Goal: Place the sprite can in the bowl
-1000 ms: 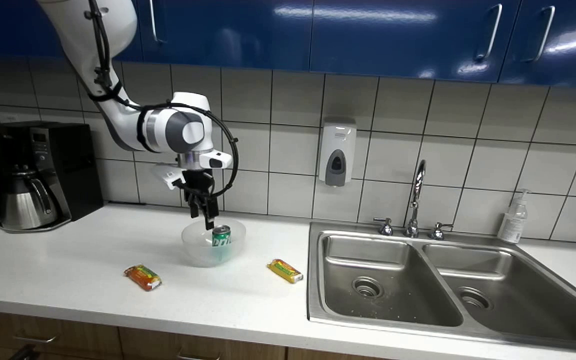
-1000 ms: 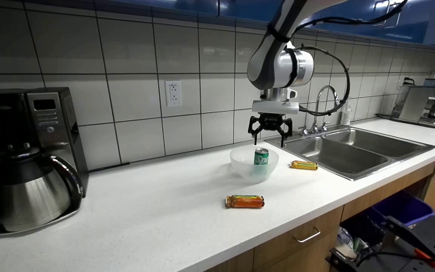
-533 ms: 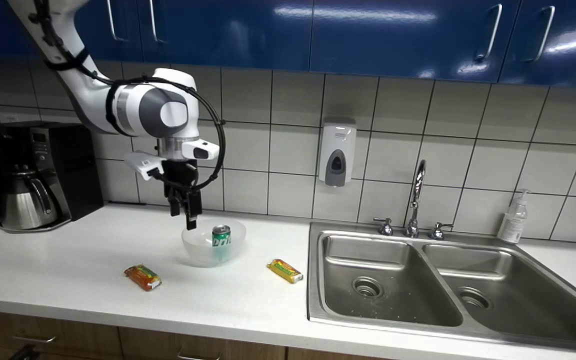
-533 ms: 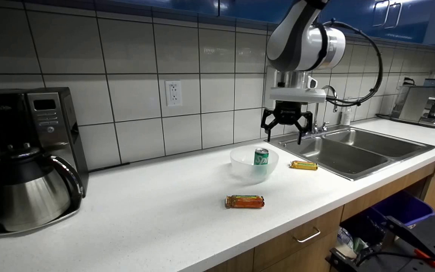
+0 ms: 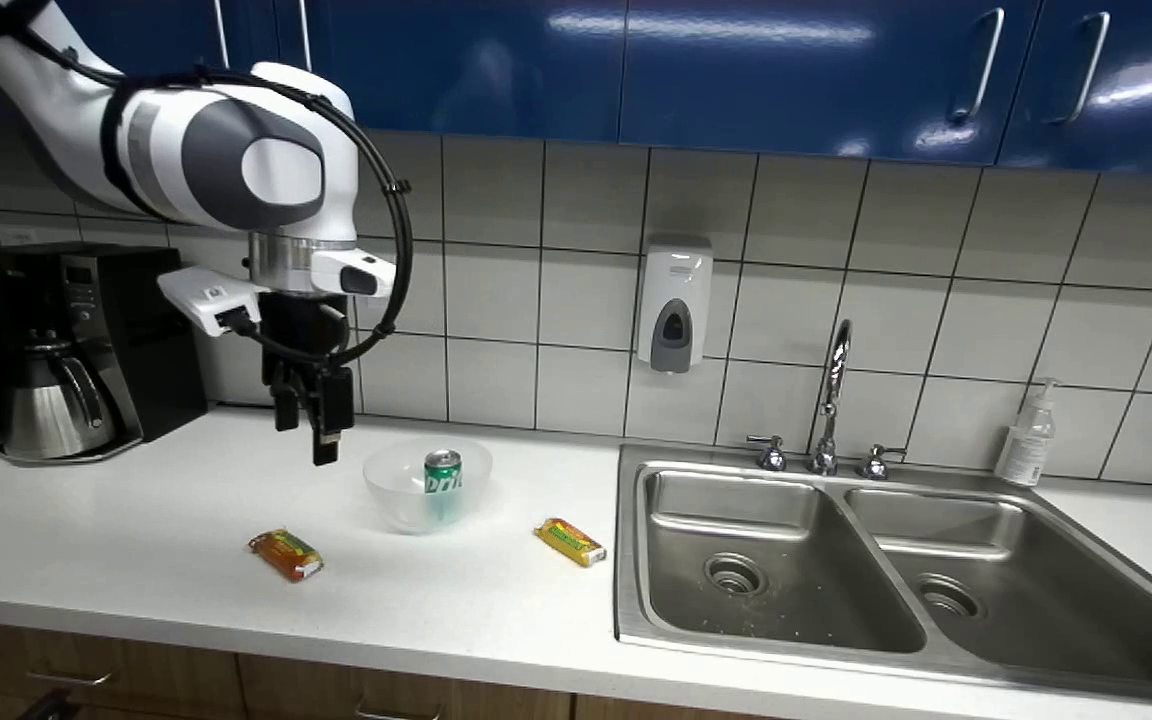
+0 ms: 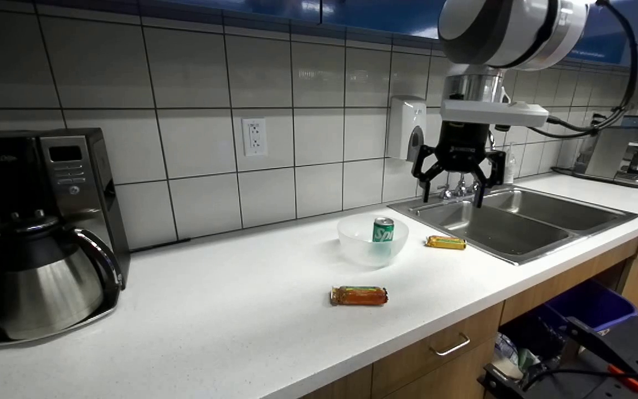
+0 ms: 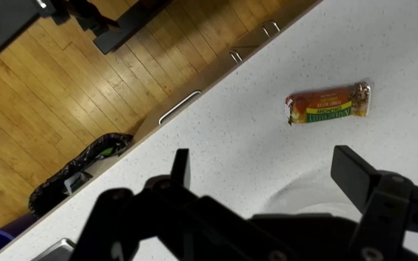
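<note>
Claw [image 6: 452, 199] hangs above the counter [image 6: 214, 310], spread wide w/ nothing in its grip, and stands apart from the bowl [image 6: 358, 244] in both exterior views. Can [image 6: 383, 229] is upright inside the bowl, lower part showing thru the cloudy wall. Task looks done; what's left is prob. just backing off. To do that well: leave the claw spread, go up 1st, then sideways away from the rim, slow. A low swing over the bowl could clip it & tip the can, so no regrasp.
</note>
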### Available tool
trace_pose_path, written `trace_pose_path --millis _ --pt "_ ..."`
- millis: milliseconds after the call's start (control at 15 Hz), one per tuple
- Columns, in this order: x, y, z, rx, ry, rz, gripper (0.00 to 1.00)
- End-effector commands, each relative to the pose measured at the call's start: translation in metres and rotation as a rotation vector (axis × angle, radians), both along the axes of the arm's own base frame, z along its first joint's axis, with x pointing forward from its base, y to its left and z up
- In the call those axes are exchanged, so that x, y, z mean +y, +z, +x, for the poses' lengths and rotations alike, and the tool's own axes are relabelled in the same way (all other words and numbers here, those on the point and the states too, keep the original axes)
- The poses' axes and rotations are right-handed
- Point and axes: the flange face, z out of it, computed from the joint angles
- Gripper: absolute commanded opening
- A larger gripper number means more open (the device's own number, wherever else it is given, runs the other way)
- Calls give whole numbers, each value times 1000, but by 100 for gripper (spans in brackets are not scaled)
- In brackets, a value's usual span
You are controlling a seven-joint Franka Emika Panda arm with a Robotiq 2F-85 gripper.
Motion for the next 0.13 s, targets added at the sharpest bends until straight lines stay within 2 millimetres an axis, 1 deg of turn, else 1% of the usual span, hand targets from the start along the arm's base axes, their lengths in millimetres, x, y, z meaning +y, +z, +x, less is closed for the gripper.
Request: trace_pose_path --millis 0,67 --pt "0 2 -10 9 4 6 100" --pt "0 4 -17 10 5 10 100"
